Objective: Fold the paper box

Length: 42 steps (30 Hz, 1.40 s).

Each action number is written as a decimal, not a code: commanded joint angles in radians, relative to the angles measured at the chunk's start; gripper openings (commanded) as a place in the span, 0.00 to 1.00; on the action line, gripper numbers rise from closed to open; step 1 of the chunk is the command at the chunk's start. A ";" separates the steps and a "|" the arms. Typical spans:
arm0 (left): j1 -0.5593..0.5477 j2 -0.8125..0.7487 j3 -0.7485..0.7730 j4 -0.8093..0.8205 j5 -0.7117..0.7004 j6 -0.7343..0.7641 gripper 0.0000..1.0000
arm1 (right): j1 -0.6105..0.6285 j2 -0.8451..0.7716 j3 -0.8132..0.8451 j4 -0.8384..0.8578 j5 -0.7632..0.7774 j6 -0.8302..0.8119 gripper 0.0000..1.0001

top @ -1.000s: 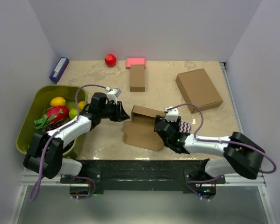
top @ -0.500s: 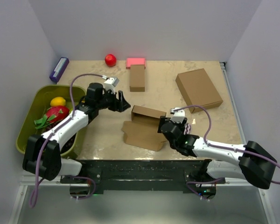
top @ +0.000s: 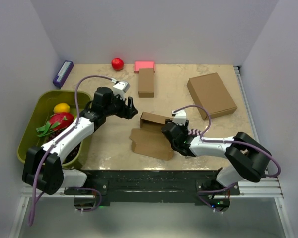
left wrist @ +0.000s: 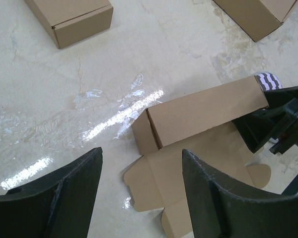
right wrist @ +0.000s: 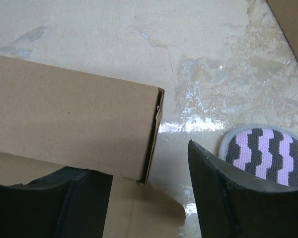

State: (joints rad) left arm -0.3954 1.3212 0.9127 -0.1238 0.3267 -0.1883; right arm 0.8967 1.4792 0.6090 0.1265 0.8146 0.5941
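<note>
The paper box (top: 150,139) lies near the table's front middle, a brown die-cut sheet with one long wall (top: 157,119) folded upright and its flaps flat. My left gripper (top: 130,110) is open and empty, hovering just left of and beyond the box. In the left wrist view its fingers (left wrist: 64,193) frame the box's left end (left wrist: 188,119). My right gripper (top: 168,133) is open at the box's right end. In the right wrist view the wall's right corner (right wrist: 89,124) sits between the jaws (right wrist: 149,198), above a flat flap (right wrist: 139,213).
A green bin (top: 30,134) of fruit stands at the left. A narrow brown box (top: 146,82), a pink block (top: 144,65), a red ball (top: 117,63) and a purple object (top: 62,73) lie at the back. A larger brown box (top: 211,95) sits back right. A striped disc (right wrist: 268,153) lies right of the paper box.
My left gripper has lifted off the box's left side and moved toward the far side. My right gripper stays at the box's right end while its arm has swung.
</note>
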 commanded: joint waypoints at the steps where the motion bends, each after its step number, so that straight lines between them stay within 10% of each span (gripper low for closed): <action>1: -0.005 -0.034 0.008 0.007 -0.002 0.044 0.70 | -0.022 0.022 0.029 0.082 0.001 -0.030 0.59; 9: -0.034 -0.054 -0.003 0.016 0.037 0.092 0.70 | -0.031 -0.008 0.032 0.127 -0.058 -0.142 0.21; 16: -0.088 -0.095 0.012 -0.017 0.077 0.220 0.70 | -0.070 -0.100 0.141 -0.193 -0.277 -0.212 0.01; 27: -0.262 -0.247 -0.077 -0.023 0.046 0.409 0.70 | -0.099 -0.085 0.394 -0.655 -0.523 -0.287 0.00; 42: -0.411 -0.178 -0.075 -0.065 -0.215 0.418 0.74 | -0.128 -0.020 0.523 -0.757 -0.715 -0.349 0.00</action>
State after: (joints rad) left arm -0.7986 1.1244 0.8268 -0.1856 0.2165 0.2134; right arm 0.7776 1.4696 1.0779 -0.5980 0.1616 0.2825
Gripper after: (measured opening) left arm 0.736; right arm 0.076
